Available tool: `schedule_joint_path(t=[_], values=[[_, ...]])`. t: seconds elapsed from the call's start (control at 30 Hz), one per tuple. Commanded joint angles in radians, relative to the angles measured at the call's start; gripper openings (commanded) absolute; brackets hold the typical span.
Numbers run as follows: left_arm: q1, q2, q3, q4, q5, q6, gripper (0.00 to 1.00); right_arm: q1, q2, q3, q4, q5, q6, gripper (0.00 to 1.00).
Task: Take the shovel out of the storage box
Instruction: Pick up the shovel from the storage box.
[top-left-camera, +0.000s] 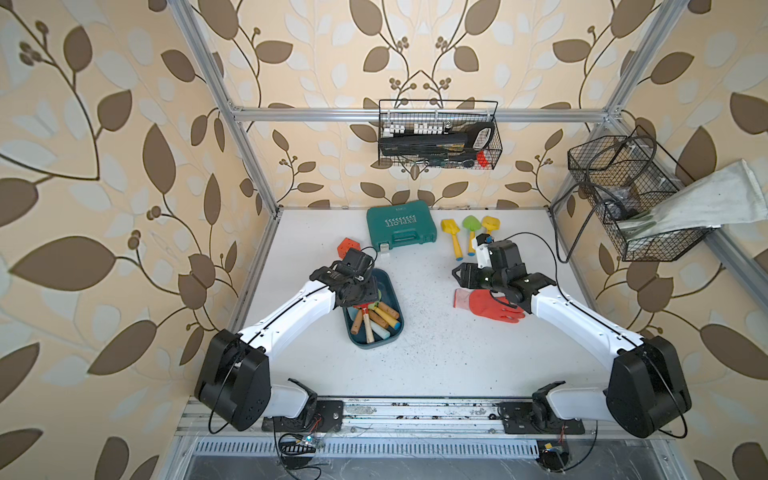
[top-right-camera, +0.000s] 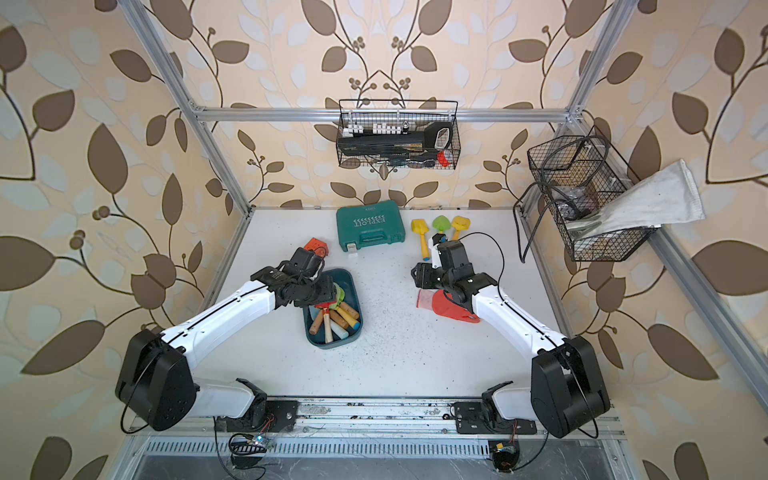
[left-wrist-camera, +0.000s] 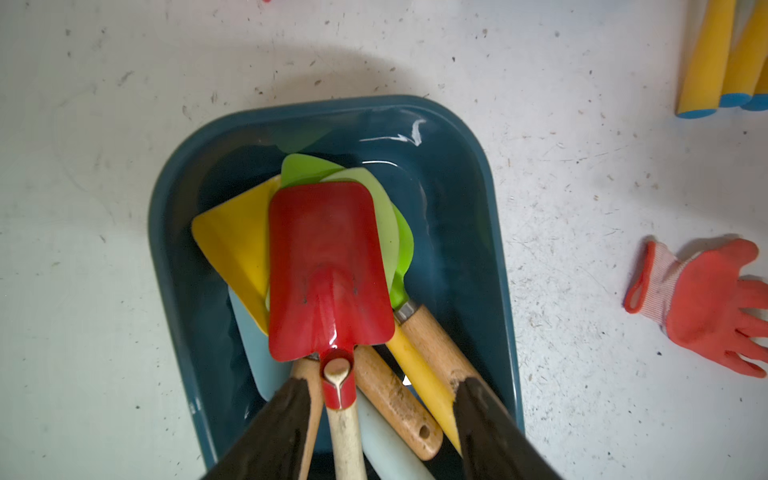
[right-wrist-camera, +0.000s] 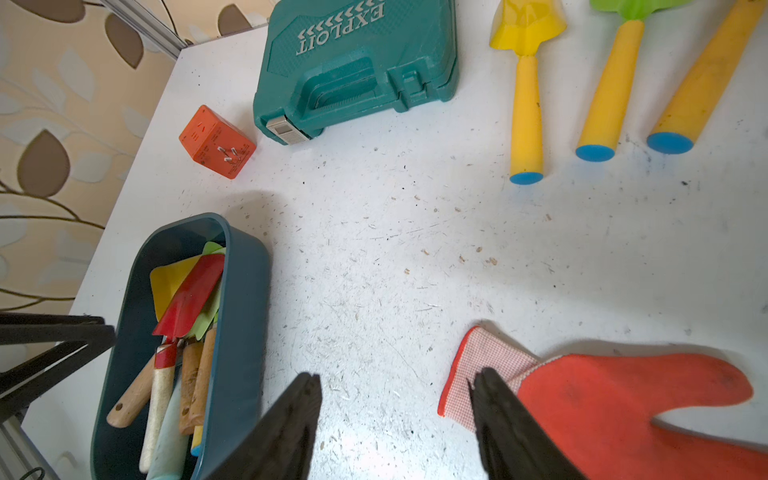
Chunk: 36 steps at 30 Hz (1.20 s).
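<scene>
Shovel: a red shovel is seen lying topmost in the storage box, with its blade turned to the bench's back edge and its pale handle to the front edge.
Under the shovel: a yellow blade and green blades are partly covered by it, and wooden handles are laid alongside its handle.
Storage box: it is set on the left half of the bench, about midway between the back and front edges, its long sides running roughly back to front.
Left tool: it is held low over the box with the jaws apart. The red shovel's handle and its neighbours are straddled, and nothing is clamped. Whether a finger touches a wooden handle cannot be told.
Right tool: the jaws are spread with nothing between them, above bare bench just beside the cuff of an orange glove.
Right half, towards the back edge: three plastic shovels with yellow handles are laid side by side.
Back edge: a green case is placed near the middle.
Left edge: an orange cube is found between the case and the box.
</scene>
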<state>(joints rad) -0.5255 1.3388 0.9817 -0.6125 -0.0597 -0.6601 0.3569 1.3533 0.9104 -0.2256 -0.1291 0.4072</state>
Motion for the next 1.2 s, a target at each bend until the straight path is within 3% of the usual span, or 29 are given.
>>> schedule_joint_path(t=[0.0,0.27,0.37,0.77,1.17], values=[[-0.009,-0.036,-0.038,-0.052,-0.032,-0.019,0.59,-0.008,0.010,-0.010,0.012,-0.027,0.009,0.61],[-0.028,0.008,-0.097,0.065,0.046,-0.008,0.61,-0.008,-0.034,-0.007,0.019,-0.037,0.024,0.60],[-0.033,0.021,-0.076,0.044,0.024,-0.003,0.61,-0.010,-0.027,-0.001,0.010,-0.051,0.022,0.60],[-0.034,0.012,-0.118,0.020,-0.010,0.006,0.51,-0.045,-0.068,-0.029,0.006,-0.047,0.004,0.60],[-0.034,0.155,-0.093,0.068,0.019,0.013,0.42,-0.052,-0.063,-0.031,0.012,-0.085,0.013,0.60]])
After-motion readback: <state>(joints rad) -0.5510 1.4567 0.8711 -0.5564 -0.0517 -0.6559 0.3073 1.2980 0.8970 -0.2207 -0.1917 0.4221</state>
